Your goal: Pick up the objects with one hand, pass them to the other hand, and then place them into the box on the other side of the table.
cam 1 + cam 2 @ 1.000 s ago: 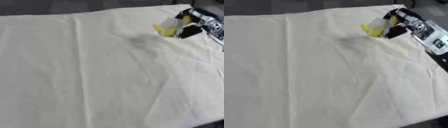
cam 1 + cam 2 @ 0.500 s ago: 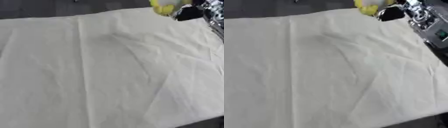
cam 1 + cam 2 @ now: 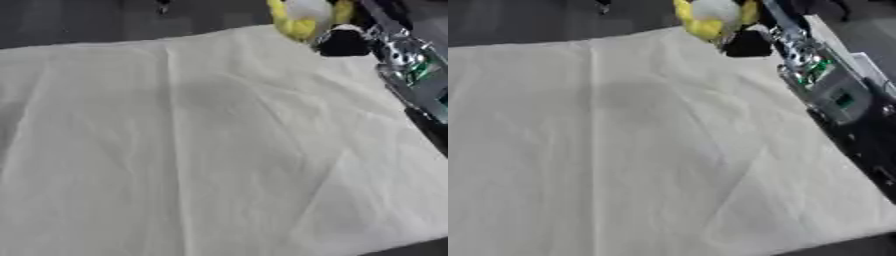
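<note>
I have the yellow toy [image 3: 710, 17] in my right hand [image 3: 748, 44], up at the top of the frame just right of centre. The hand's dark fingers look curled against the toy's lower right side, so I read it as closed on the toy, though blur hides where each finger sits. The toy is yellow with a pale rounded patch; I can't say more about its shape. It hangs clear above the far edge of the table [image 3: 219, 150], not touching the cloth, with a soft shadow lying on the cloth to its lower left.

My judgement: the pickup is done and the pass to the other hand is the step in hand. My left hand shows in neither view, so the next move calls for bringing it in from the left and carrying the toy toward the middle, where both hands can meet over the table. I'd want the receiving fingers closed round the toy before the right hand lets go.

The table is covered by a cream cloth with long creases and nothing else lying on it. No box shows in either view. Beyond the far edge the floor is dark grey.
</note>
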Controlling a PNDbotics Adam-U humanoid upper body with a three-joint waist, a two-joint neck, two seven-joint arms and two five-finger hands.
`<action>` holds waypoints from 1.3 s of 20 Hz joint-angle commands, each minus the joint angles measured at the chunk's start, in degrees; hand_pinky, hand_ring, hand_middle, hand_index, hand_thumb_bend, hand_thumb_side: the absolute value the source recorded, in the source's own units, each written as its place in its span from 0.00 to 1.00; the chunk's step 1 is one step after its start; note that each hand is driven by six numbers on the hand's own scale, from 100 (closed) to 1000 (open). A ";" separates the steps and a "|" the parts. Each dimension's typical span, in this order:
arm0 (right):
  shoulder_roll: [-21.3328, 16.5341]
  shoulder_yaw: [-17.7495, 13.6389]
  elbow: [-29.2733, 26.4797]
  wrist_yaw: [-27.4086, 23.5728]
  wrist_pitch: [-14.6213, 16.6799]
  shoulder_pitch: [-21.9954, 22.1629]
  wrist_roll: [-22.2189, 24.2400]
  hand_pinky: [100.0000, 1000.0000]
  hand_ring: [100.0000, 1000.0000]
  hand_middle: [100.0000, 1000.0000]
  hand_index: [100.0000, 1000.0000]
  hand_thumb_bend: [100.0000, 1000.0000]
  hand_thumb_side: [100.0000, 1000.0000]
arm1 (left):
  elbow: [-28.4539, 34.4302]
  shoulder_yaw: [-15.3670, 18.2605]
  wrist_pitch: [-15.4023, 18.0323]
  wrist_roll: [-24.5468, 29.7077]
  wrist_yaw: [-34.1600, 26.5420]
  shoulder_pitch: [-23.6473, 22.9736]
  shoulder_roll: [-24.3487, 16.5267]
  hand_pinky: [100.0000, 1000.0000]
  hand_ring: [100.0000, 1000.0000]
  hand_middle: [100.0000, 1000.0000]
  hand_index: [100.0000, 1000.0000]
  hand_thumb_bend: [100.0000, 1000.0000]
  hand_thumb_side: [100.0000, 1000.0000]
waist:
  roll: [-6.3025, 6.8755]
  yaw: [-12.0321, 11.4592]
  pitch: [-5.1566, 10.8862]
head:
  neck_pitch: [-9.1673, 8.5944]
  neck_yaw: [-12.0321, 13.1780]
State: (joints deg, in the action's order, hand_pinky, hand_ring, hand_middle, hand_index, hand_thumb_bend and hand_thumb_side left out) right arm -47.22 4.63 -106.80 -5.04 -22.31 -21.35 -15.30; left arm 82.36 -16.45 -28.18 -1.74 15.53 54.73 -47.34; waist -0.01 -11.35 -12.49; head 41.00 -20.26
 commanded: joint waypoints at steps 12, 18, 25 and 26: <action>6.71 8.87 3.19 8.58 -0.22 -7.15 -3.61 0.64 0.48 0.21 0.41 0.14 0.00 | -2.09 -9.66 2.72 17.33 4.98 11.61 8.10 0.77 0.71 0.69 0.78 0.47 0.53 | 1.08 -1.62 2.80 | 1.23 1.39; 7.22 10.45 2.73 11.22 0.02 -8.48 -3.62 0.66 0.50 0.21 0.42 0.16 0.00 | -2.95 -12.63 1.76 22.95 5.78 12.65 10.12 0.79 0.75 0.72 0.82 0.56 0.63 | 1.16 -1.97 2.51 | 1.72 1.06; 7.84 13.91 0.82 17.51 2.00 -10.25 -3.30 0.68 0.51 0.22 0.43 0.18 0.00 | -3.92 -19.76 -4.36 28.58 5.20 14.94 14.62 0.79 0.76 0.74 0.84 0.60 0.67 | 0.94 -2.74 2.23 | 1.32 0.16; 8.05 14.42 0.58 18.30 2.19 -10.46 -2.68 0.68 0.51 0.22 0.43 0.18 0.00 | -3.53 -20.25 -5.28 28.52 5.07 15.11 15.19 0.79 0.76 0.74 0.84 0.60 0.67 | 0.93 -2.82 2.15 | 1.19 0.09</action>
State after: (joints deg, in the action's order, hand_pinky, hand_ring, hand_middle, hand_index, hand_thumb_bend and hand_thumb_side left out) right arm -38.56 18.97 -104.86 11.93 -20.52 -30.78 -18.38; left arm 77.86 -36.51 -32.35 26.27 20.72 68.23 -31.90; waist 0.29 -14.14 -11.80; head 42.67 -19.92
